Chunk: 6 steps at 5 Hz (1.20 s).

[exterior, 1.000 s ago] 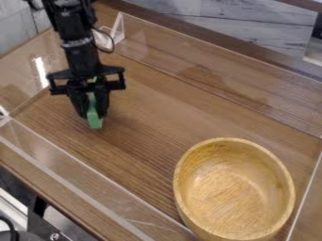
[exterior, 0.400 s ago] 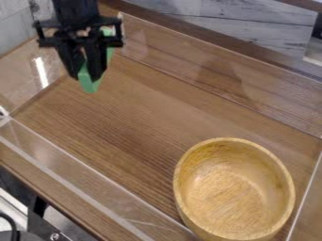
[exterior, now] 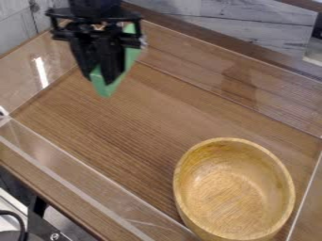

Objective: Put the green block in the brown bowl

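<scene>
My black gripper (exterior: 105, 79) hangs at the upper left of the camera view, pointing down, shut on the green block (exterior: 105, 85). The lower end of the bright green bar shows below the fingers, and more of it shows beside them on the right. The block is lifted clear of the wooden tabletop. The brown bowl (exterior: 235, 152), a wide light wooden bowl with a thick rim, sits at the lower right, well away from the gripper, with nothing inside it.
A dark wood-grain table (exterior: 176, 104) fills the view, bounded by clear plastic walls (exterior: 51, 155) along the left and front. A pale marbled wall runs behind the back edge.
The gripper has lifted the green block off the table and carried it up and a little to the right, rolling about its own axis. The bowl has not moved.
</scene>
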Available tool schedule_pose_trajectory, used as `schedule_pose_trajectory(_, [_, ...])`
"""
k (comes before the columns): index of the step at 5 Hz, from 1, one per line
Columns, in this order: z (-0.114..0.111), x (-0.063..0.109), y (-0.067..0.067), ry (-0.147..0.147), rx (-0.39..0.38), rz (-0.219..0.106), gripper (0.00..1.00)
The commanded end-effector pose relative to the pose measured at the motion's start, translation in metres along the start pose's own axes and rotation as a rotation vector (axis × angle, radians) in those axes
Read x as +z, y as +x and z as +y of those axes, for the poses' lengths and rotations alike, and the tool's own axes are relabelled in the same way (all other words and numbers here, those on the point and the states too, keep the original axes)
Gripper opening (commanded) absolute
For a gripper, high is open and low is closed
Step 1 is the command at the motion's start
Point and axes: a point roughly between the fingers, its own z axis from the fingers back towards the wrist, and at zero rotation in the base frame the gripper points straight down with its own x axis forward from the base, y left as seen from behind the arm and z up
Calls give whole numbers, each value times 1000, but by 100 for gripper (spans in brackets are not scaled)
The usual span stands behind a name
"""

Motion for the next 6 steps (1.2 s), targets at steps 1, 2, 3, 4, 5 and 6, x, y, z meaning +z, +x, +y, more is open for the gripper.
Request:
schedule_pose_trajectory(1, [-28, 4, -13, 9, -88, -16, 0])
schedule_pose_trajectory(2, [-57, -2, -27, 15, -140, -6, 0])
schedule_pose_trajectory(3, [-90, -11, -31, 27, -190, -1, 0])
schedule_pose_trajectory(4, [-120, -22, -33, 41, -215, -8, 0])
schedule_pose_trajectory(5, [-136, -32, -32, 46, -218, -35, 0])
schedule_pose_trajectory(6, [-132, -34, -33, 31, -219, -64, 0])
